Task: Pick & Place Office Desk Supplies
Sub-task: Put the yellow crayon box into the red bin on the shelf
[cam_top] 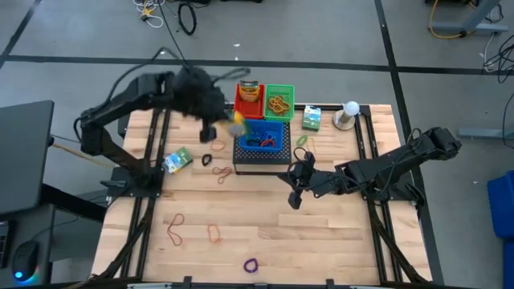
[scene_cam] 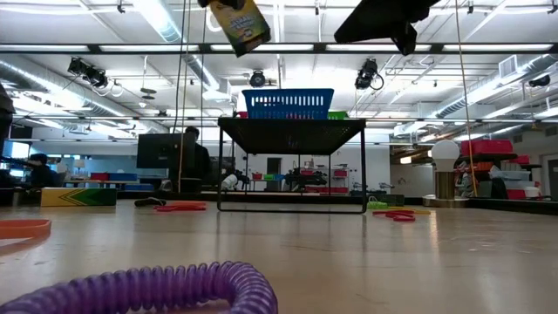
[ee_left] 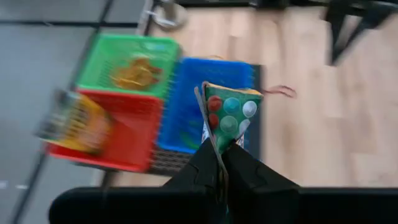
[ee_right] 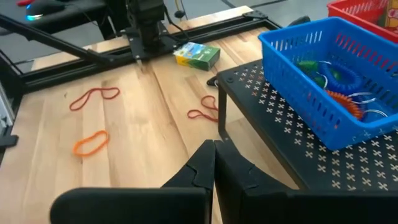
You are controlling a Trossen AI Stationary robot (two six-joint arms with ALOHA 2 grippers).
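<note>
My left gripper (cam_top: 225, 120) (ee_left: 221, 146) is shut on a small green-white box with coloured dots (ee_left: 231, 112), held in the air over the blue basket (cam_top: 263, 136). In the low view the box (scene_cam: 240, 22) hangs at the picture's top. My right gripper (cam_top: 295, 197) (ee_right: 214, 155) is shut and holds nothing; it hovers over the table just right of the black perforated box (cam_top: 261, 158). A second green-white box (cam_top: 177, 160) lies on the table's left part and a third (cam_top: 312, 118) near the far edge. Rubber bands (cam_top: 175, 229) (cam_top: 214, 233) and a purple loop (cam_top: 251, 265) lie on the near part. My left gripper pinches the box between its two fingers at one narrow end (ee_left: 221, 134). The box is lifted clear of everything and tilted, sticking out beyond the fingertips. In the low view it hangs down with its free end (scene_cam: 248, 39) lowest.
Red (cam_top: 249, 100), green (cam_top: 279, 100) and blue baskets sit on and behind the black perforated box; the red one holds a yellow box (ee_left: 78, 121). A white ball on a stand (cam_top: 349, 115) is at the far right. More bands (cam_top: 222, 175) (ee_right: 93, 96) lie on the wood.
</note>
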